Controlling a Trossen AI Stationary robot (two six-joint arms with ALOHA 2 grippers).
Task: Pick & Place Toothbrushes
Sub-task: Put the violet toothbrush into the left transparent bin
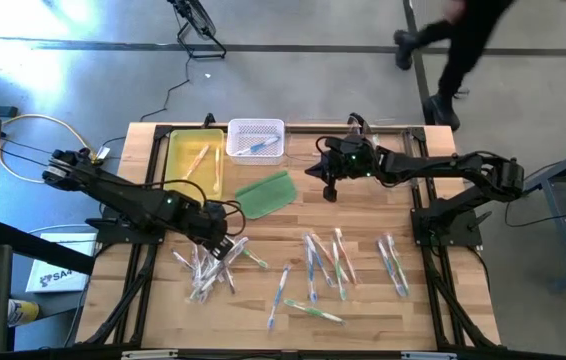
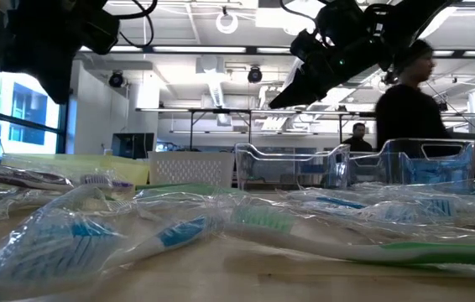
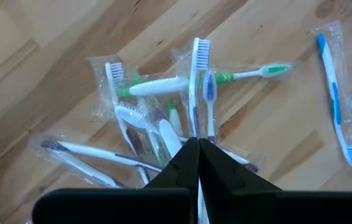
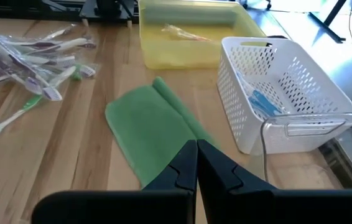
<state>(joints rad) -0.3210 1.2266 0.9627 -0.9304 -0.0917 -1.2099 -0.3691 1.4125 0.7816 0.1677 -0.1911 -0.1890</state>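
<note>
Many toothbrushes in clear wrappers lie on the wooden table: a heap [image 1: 203,270] at the near left and a looser scatter [image 1: 328,265] toward the right. My left gripper [image 1: 221,245] stands over the heap, pointing steeply down, shut and empty. My right gripper [image 1: 330,190] hangs shut and empty above the table, just right of the flat green pad [image 1: 266,193]; its wrist view shows the fingertips [image 4: 196,144] over the pad [image 4: 151,124]. My left gripper holds nothing between its two fingertips, coming from above at a steep slant.
At the far side stand a yellow tray [image 1: 178,165] holding two toothbrushes and a white mesh basket [image 1: 256,128] with a blue one inside. Clear bins [image 2: 288,164] show in the low view. A person [image 1: 463,50] walks beyond the table's far right corner.
</note>
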